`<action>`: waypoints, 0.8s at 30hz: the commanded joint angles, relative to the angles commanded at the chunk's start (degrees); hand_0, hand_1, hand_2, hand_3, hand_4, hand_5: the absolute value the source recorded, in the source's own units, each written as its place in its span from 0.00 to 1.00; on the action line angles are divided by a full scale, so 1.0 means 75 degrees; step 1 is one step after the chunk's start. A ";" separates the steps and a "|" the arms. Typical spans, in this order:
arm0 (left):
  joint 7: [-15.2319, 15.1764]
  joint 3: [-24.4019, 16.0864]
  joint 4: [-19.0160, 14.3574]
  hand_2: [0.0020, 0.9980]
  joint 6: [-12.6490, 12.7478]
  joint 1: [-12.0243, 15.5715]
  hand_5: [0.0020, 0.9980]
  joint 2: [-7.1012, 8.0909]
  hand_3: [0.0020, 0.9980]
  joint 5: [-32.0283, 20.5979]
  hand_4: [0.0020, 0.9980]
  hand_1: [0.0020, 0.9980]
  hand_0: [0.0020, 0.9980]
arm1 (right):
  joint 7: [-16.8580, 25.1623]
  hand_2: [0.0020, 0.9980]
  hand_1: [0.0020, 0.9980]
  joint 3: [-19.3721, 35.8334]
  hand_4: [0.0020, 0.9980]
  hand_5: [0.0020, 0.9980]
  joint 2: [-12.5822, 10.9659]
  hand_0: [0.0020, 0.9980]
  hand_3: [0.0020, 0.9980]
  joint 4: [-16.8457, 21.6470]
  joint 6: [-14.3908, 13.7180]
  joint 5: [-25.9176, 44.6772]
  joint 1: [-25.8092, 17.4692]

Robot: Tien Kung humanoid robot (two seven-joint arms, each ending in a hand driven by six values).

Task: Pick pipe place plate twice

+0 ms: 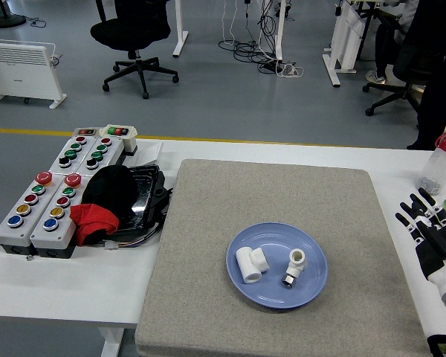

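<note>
Grey office floor stretches away behind the white table (44, 286), with a black swivel chair (131, 33) at about eleven o'clock and a white heater (24, 71) further left, near ten. From where I stand, the left end of the table is crowded: several grey button boxes (41, 208) studded with red, green and blue buttons, and just to their right a black cap with a red cloth (97, 220) tucked under it, lying against a dark tray of cables.

Moving across, a grey felt mat (208, 297) covers the middle of the table. On it, a little toward five o'clock of its centre, sits the blue plate (276, 296). Two white pipe pieces lie inside it, apart from each other: a chunky tee fitting (251, 263) on the left side and a smaller elbow fitting (294, 266) on the right.

Further right, off the mat at around four o'clock, the right hand (429, 230) hangs over the table edge with its fingers spread wide, holding nothing. A green cup peeks out just behind it, and a clear bottle with a red cap (438, 163) stands at two o'clock. No left arm shows anywhere.

With both pipes resting in the plate and the hand empty and well clear, I judge both placements done; nothing appears left to pick.
</note>
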 joint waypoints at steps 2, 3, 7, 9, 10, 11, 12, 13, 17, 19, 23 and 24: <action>-0.0001 0.0001 0.0000 0.71 -0.0002 -0.0001 1.00 0.0000 0.65 0.0001 0.40 0.74 0.72 | -0.0023 0.83 0.76 0.0056 0.57 0.54 0.0008 0.80 0.78 -0.0008 0.0038 0.0497 -0.0022; -0.0001 0.0001 0.0000 0.71 -0.0002 -0.0001 1.00 0.0000 0.65 0.0002 0.40 0.74 0.72 | -0.0027 0.83 0.76 0.0067 0.57 0.54 0.0010 0.80 0.78 -0.0010 0.0047 0.0578 -0.0027; -0.0005 0.0013 0.0000 0.71 -0.0005 -0.0009 1.00 -0.0001 0.65 -0.0008 0.40 0.75 0.72 | -0.0071 0.83 0.76 0.0121 0.57 0.55 0.0022 0.80 0.78 -0.0029 0.0104 0.0747 -0.0049; -0.0005 0.0014 0.0000 0.71 -0.0004 -0.0011 1.00 0.0000 0.65 -0.0012 0.40 0.75 0.72 | -0.0080 0.83 0.76 0.0127 0.57 0.55 0.0026 0.80 0.78 -0.0036 0.0113 0.0758 -0.0051; -0.0006 0.0013 0.0000 0.71 -0.0007 -0.0013 1.00 0.0000 0.65 -0.0006 0.40 0.75 0.72 | -0.0090 0.83 0.76 0.0131 0.57 0.55 0.0028 0.80 0.78 -0.0037 0.0115 0.0758 -0.0051; -0.0006 0.0011 0.0000 0.71 -0.0009 -0.0015 1.00 0.0000 0.65 0.0000 0.40 0.75 0.72 | -0.0097 0.83 0.76 0.0135 0.57 0.55 0.0029 0.80 0.78 -0.0037 0.0115 0.0757 -0.0052; -0.0006 0.0013 0.0000 0.71 -0.0009 -0.0016 1.00 0.0001 0.65 -0.0003 0.40 0.74 0.72 | -0.0111 0.83 0.76 0.0140 0.56 0.56 0.0029 0.80 0.78 -0.0036 0.0109 0.0752 -0.0052; -0.0005 0.0013 0.0000 0.71 -0.0008 -0.0016 1.00 0.0002 0.65 -0.0006 0.40 0.74 0.72 | -0.0119 0.83 0.76 0.0144 0.56 0.56 0.0028 0.80 0.78 -0.0037 0.0107 0.0755 -0.0053; -0.0003 0.0007 0.0000 0.71 -0.0012 -0.0017 1.00 0.0001 0.65 0.0008 0.40 0.74 0.72 | -0.0129 0.83 0.76 0.0153 0.56 0.56 0.0029 0.80 0.78 -0.0036 0.0116 0.0771 -0.0052; -0.0003 0.0005 0.0000 0.71 -0.0012 -0.0016 1.00 0.0001 0.65 0.0007 0.40 0.74 0.72 | -0.0128 0.83 0.76 0.0155 0.56 0.57 0.0030 0.80 0.77 -0.0038 0.0117 0.0770 -0.0054; 0.0001 -0.0013 0.0000 0.71 -0.0017 -0.0004 1.00 -0.0002 0.65 0.0040 0.40 0.74 0.72 | -0.0126 0.83 0.76 0.0158 0.56 0.57 0.0031 0.80 0.77 -0.0040 0.0114 0.0764 -0.0076; 0.0002 -0.0014 0.0000 0.71 -0.0016 0.0000 1.00 -0.0002 0.65 0.0043 0.40 0.75 0.72 | -0.0125 0.83 0.76 0.0159 0.56 0.57 0.0030 0.80 0.77 -0.0041 0.0112 0.0761 -0.0081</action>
